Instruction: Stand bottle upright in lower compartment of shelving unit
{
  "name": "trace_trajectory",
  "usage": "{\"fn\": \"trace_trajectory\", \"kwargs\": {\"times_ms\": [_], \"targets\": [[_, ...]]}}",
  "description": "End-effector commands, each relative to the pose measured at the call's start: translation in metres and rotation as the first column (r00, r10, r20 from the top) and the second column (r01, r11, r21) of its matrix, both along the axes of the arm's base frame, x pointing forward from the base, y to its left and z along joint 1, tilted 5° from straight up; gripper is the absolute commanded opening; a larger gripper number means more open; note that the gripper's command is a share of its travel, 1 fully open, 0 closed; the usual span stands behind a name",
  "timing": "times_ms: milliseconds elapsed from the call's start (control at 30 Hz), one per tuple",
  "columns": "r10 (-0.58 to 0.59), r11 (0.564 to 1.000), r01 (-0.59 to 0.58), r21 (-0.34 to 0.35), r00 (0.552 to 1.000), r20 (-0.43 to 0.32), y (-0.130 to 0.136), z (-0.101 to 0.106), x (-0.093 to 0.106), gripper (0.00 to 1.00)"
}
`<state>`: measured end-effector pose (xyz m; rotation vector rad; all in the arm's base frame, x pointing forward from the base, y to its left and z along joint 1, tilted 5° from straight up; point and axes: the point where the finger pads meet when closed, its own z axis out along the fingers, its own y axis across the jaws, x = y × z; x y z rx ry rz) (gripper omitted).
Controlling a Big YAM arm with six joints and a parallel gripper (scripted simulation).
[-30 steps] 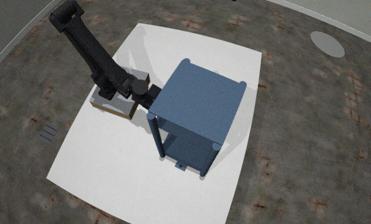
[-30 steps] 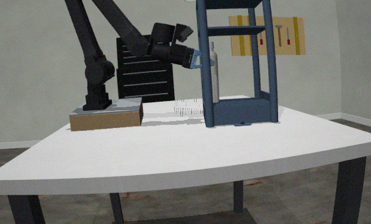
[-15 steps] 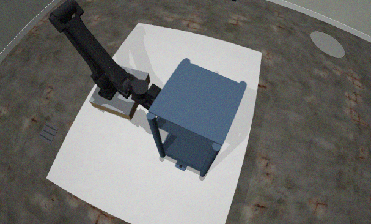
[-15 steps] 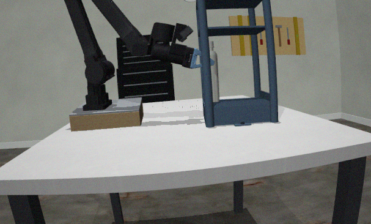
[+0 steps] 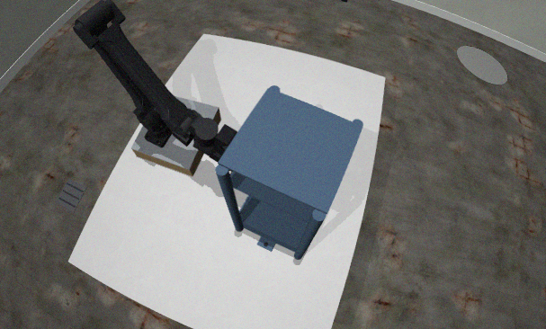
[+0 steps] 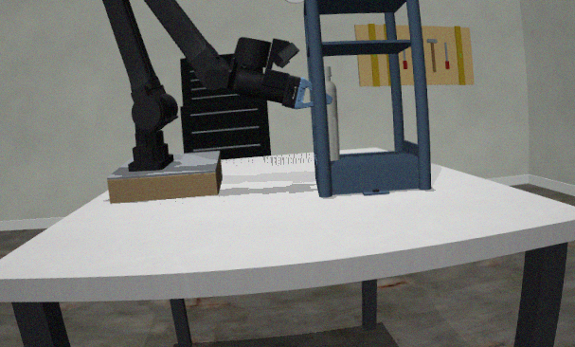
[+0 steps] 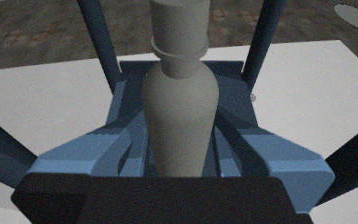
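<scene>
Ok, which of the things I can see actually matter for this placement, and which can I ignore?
Job:
- grey bottle, upright in the claw
- blue shelving unit, lower compartment

Ignore:
- black drawer cabinet
- tool board on the wall
- brown base block under the arm
</scene>
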<state>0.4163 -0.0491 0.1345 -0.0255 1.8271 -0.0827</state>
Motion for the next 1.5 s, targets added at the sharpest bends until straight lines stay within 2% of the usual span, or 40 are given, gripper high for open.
{"fn": "trace_trajectory", "kwargs": {"times_ms": [0,333,867,900,1467], "targets": [[-0.009,1.000,0.010,-0.012,0.999,0.044,-0.007,0.013,0.005,0.26],[-0.010,1.000,0.012,-0.018,0.997,0.076,-0.008,0.027,0.011,0.26],[-0.010,1.000,0.012,-0.019,0.997,0.078,-0.008,0.029,0.012,0.26],[-0.010,1.000,0.012,-0.019,0.997,0.078,-0.008,0.029,0.012,0.73],[-0.011,1.000,0.012,-0.014,0.999,0.052,-0.008,0.020,0.012,0.73]]}}
